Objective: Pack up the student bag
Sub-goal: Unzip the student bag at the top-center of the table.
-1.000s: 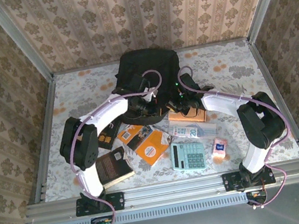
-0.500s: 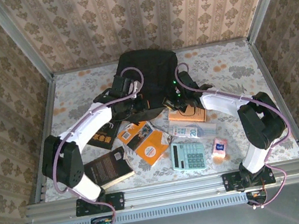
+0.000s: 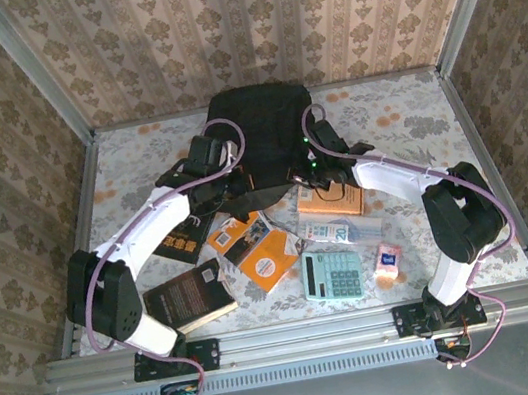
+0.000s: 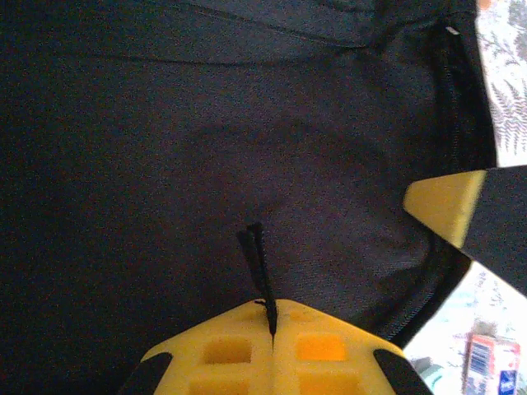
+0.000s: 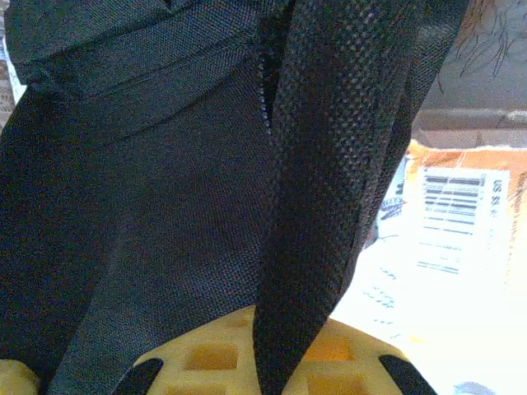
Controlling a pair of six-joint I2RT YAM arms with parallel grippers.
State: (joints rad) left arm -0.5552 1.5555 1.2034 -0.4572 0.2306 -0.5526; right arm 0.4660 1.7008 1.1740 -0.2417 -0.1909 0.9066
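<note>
Two hands held the bag [image 3: 262, 122]: left hand [image 4: 272, 319] pinched its cord [image 4: 257, 263], right hand [image 5: 276, 346] clamped its strap [image 5: 329, 197].

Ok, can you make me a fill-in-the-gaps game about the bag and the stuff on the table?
1. The bag is ___ in colour.
2. The left gripper is ___ on a thin tab of the bag.
3. The right gripper grips a mesh ___ of the bag.
4. The calculator lies nearer the ___ arm's base.
Missing words: black; shut; strap; right.
</note>
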